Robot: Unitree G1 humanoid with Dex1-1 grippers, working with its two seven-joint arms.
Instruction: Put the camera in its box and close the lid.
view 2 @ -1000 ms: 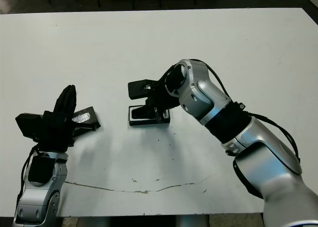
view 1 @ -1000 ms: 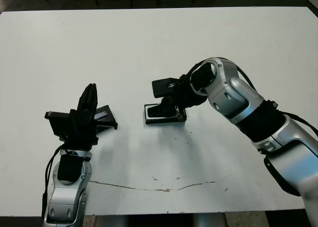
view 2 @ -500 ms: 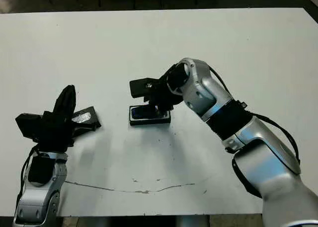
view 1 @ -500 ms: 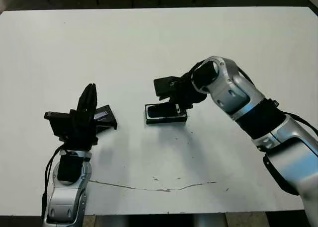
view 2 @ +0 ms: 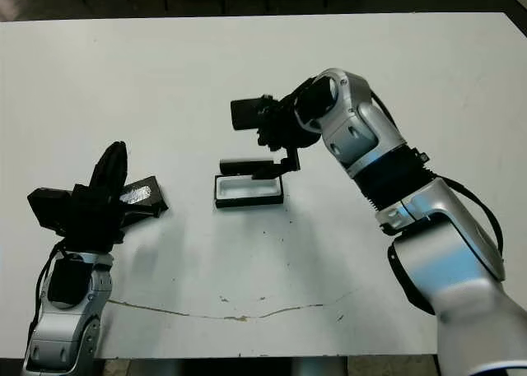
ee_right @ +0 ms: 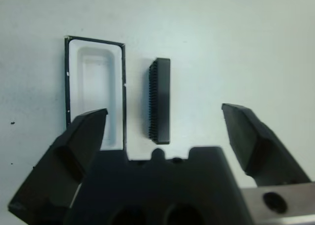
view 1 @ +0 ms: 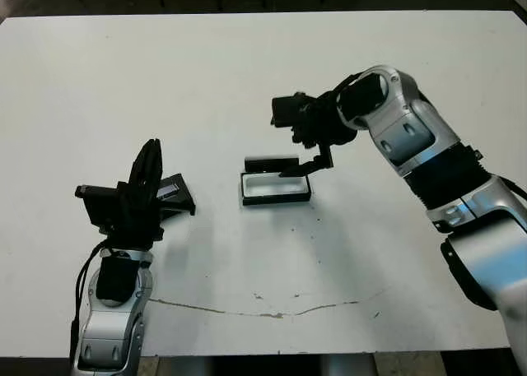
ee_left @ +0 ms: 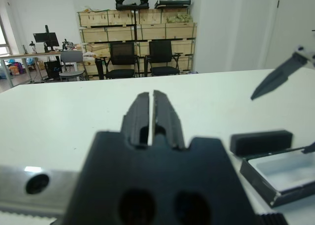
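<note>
The camera (ee_right: pixel 160 101) is lying on the tabletop (view 1: pixel 247 80) just beside the far long side of the box (view 1: pixel 276 188), standing on one narrow edge with its ribbed side facing the box, and it is not inside the white lining yet. The right gripper (ee_right: pixel 174 131) is hovering above it with its jaws spread wide and holding nothing; one finger is hanging over the box and the other over bare tabletop beyond the camera. The left gripper (ee_left: pixel 150 117) is resting near the robot with its jaws pressed together and empty, and the lid (view 1: pixel 174 193) is lying just behind it, well apart from the box. I judge that the camera is a stiff, light, hard-shelled device, so it is not going to bend in a grip, but its smooth faces are probably slippery and the screen is the fragile part. The best hold seems to be across the two long flat faces near the middle of its length, where the ribbed edge is giving some friction. Because it is standing on a thin edge, it is likely to tip over at a light touch, so both fingers should meet it together. The fit in the lining looks close, so it should go in level.
</note>
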